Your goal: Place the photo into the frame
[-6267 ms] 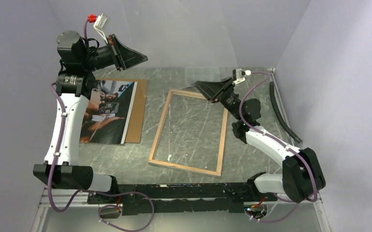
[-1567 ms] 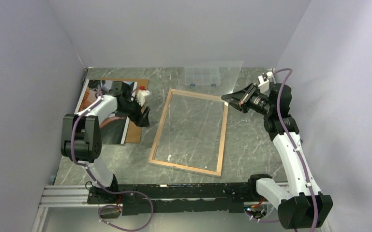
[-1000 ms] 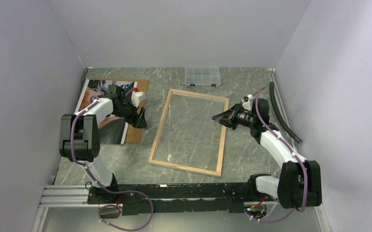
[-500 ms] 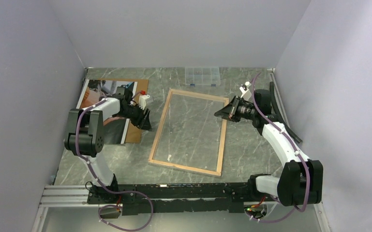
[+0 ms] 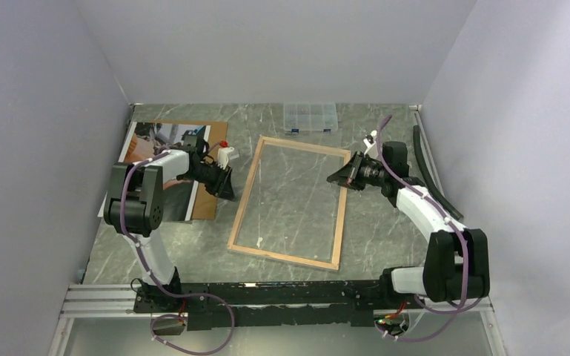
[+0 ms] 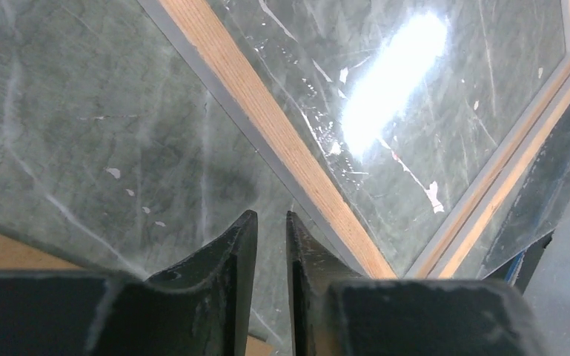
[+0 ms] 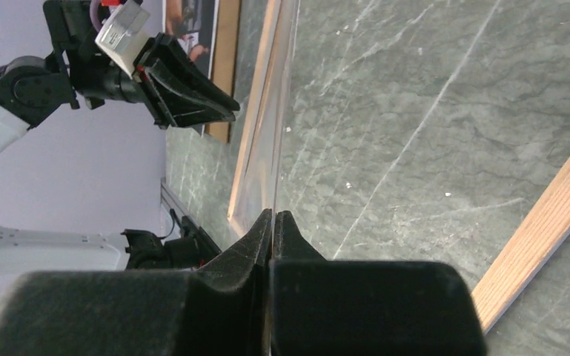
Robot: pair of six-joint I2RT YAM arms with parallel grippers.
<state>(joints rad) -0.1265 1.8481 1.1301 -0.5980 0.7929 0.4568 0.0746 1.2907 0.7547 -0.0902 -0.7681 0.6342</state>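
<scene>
The frame (image 5: 243, 199) lies light-wood side up mid-table, also seen in the left wrist view (image 6: 282, 133). My right gripper (image 5: 333, 179) is at its right border, shut on the edge of the clear pane (image 6: 393, 81), which shows edge-on between the jaws (image 7: 274, 213). The photo (image 5: 148, 137) lies on the brown backing board (image 5: 204, 208) at the left, partly hidden by my left arm. My left gripper (image 5: 226, 191) hovers at the board's right edge, beside the frame. Its jaws (image 6: 271, 216) stand a narrow gap apart with only table showing between them.
A small clear compartment box (image 5: 310, 116) sits at the back of the table. A long black strip (image 5: 430, 174) lies along the right wall. Walls close in the left, back and right sides. A rail runs along the near edge.
My right gripper brought the pane down from above the back of the table to the frame's right border. My left gripper's jaws opened a little and shifted slightly right.
</scene>
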